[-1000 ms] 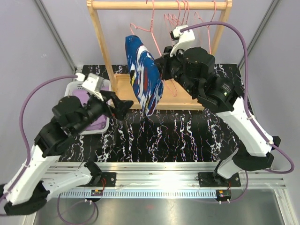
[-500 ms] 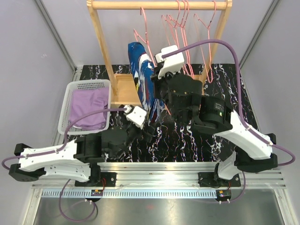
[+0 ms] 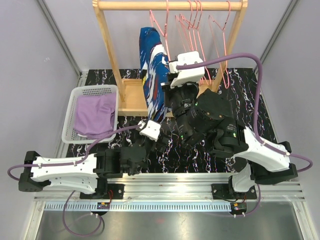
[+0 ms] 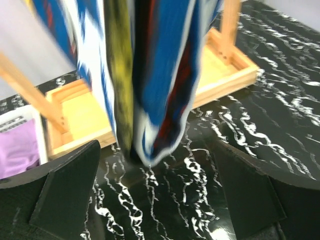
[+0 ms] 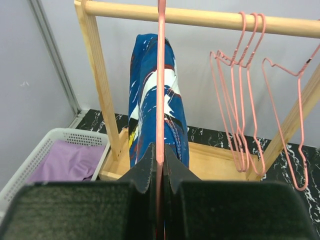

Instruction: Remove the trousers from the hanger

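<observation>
- Right wrist: blue trousers [image 5: 145,100] hang straight ahead of the right gripper [image 5: 160,156], just beyond the pink hanger [image 5: 161,75].
- Right gripper is closed, pinching the hanger's wire; the hanger's top reaches the rail [image 5: 200,17] above it.
- Left wrist: the blue trousers' lower edge dangles ahead of and above the left gripper [image 4: 155,200], apart from it.
- Left gripper's fingers [image 4: 65,195] are spread wide, holding nothing.
- Lilac trousers [image 3: 95,115] lie in the basket [image 3: 75,97], left of both grippers.
- Spare hangers [image 5: 245,100] hang on the rail, right of the right gripper.
</observation>
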Controlling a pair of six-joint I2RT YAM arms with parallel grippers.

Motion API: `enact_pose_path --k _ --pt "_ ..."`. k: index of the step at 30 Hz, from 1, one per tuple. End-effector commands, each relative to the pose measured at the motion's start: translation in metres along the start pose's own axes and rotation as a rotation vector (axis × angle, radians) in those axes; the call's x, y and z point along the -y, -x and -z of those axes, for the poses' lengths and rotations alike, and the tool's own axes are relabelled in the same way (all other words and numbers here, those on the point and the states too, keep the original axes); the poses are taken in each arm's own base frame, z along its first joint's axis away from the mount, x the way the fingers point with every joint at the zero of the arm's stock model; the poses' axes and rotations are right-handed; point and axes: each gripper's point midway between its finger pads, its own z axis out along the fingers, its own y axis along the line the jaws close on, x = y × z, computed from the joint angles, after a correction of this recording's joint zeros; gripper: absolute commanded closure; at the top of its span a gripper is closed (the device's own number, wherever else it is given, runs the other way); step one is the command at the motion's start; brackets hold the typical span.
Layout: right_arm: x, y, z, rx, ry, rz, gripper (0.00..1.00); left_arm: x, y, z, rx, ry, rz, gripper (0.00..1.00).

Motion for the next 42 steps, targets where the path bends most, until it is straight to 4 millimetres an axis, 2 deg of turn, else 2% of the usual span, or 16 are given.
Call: enact_pose_path --k 1,5,10,14,20,25,30,31,35,38,42 --pt "0.032 0.049 0.007 0.073 -0.081 -0.178 1.00 -0.017 0.008 0.000 0.047 0.112 0.083 0.02" --pt "0.032 0.052 0.011 0.073 -0.075 -0.196 1.00 -0.026 0.001 0.001 0.049 0.141 0.091 0.03" --pt "0.019 0.046 0.012 0.063 -0.065 -0.181 1.00 -0.024 0.012 0.000 0.093 0.121 0.133 0.05" --pt "0.015 0.047 0.012 0.070 -0.064 -0.206 1.00 -0.010 0.020 -0.005 0.122 0.066 0.175 0.05" --pt "0.015 0.046 0.012 0.072 -0.067 -0.223 1.00 0.011 0.013 -0.013 0.120 0.026 0.228 0.05" --pt "0.013 0.043 0.013 0.067 -0.066 -0.229 1.00 0.018 0.018 -0.015 0.134 0.004 0.275 0.05" --pt "0.011 0.031 0.017 0.050 -0.065 -0.229 1.00 -0.001 0.024 -0.020 0.146 0.077 0.316 0.15" --pt "0.011 0.029 0.017 0.047 -0.067 -0.227 1.00 -0.004 0.025 -0.020 0.149 0.082 0.317 0.21" --pt "0.009 0.022 0.018 0.038 -0.067 -0.215 1.00 -0.018 0.033 -0.021 0.164 0.099 0.301 0.35" --pt "0.006 0.021 0.018 0.037 -0.054 -0.220 1.00 -0.026 0.038 -0.020 0.177 0.111 0.305 0.39" --pt "-0.001 0.012 0.018 0.021 -0.047 -0.204 1.00 -0.031 0.049 -0.020 0.203 0.116 0.340 0.38"
